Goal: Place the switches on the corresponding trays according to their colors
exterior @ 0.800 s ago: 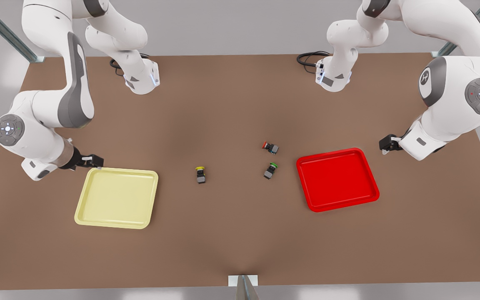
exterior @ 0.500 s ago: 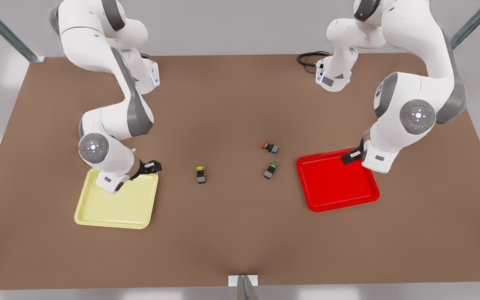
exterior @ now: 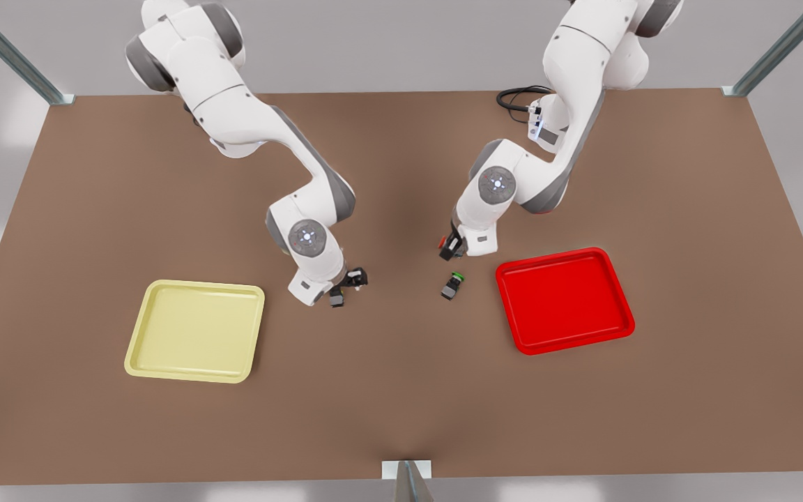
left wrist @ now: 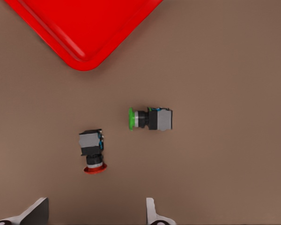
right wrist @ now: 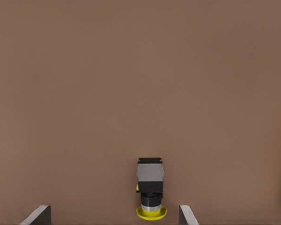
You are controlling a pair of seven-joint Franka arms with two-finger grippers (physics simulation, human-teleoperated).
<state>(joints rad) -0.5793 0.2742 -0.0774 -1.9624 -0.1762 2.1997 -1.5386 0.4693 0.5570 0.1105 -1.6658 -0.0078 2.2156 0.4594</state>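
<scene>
Brown table, bearing all. Green-capped switch at centre as landmark: red tray just to its right in the front view, red-capped switch near, yellow-capped switch and pale yellow tray leftward.

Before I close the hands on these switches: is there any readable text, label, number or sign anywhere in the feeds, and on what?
No readable text anywhere.
Red-capped switch, green-capped switch, yellow-capped switch: no markings.
Red tray, yellow tray: plain.
Arm joint discs: tiny coloured dots and a white centre, no legible characters.
</scene>
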